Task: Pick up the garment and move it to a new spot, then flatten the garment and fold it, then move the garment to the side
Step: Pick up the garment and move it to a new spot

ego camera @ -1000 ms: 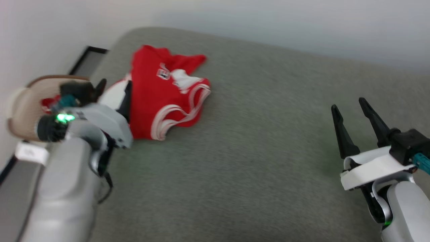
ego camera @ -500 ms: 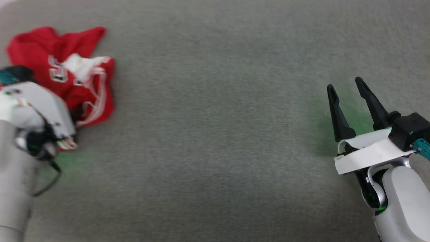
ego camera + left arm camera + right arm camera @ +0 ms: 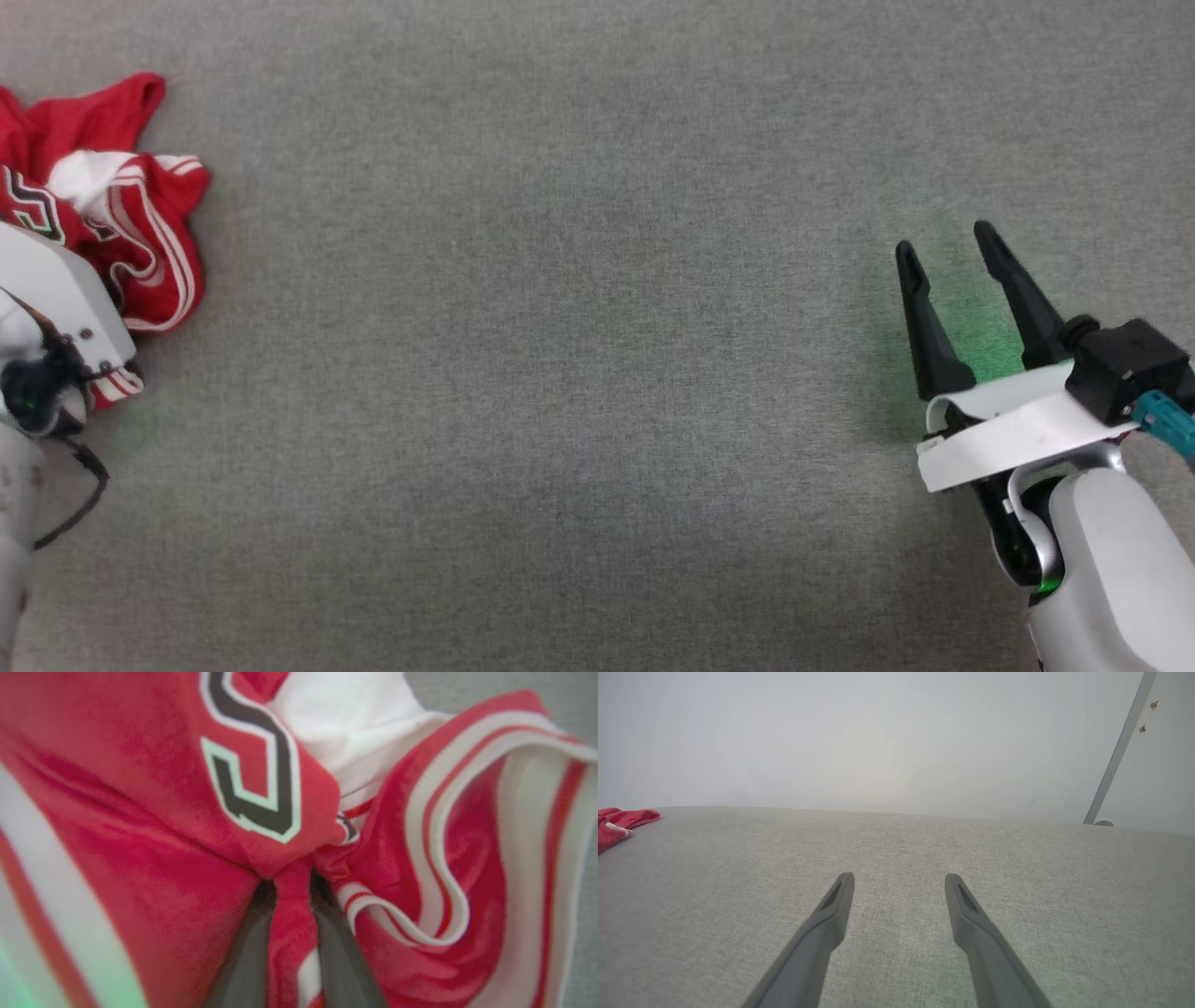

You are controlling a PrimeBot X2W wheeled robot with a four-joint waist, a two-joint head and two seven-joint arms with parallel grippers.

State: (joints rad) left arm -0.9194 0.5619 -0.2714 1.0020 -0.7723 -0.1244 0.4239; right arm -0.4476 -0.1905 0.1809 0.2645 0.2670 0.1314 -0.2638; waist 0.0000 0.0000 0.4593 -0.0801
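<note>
Setting: plain indoor test room, seemingly a robotics lab; hard to say more from where I stand.
Evidence:
- broad flat work surface [image 3: 597, 392], covered in grey woven fabric
- blank pale wall [image 3: 878, 737] behind it
- slim grey pole [image 3: 1115, 751], upper right
- white-armed robot's black-fingered right gripper [image 3: 943, 237], lower right

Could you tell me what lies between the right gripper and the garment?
The head view shows only bare grey surface between the right gripper and the garment.
</note>
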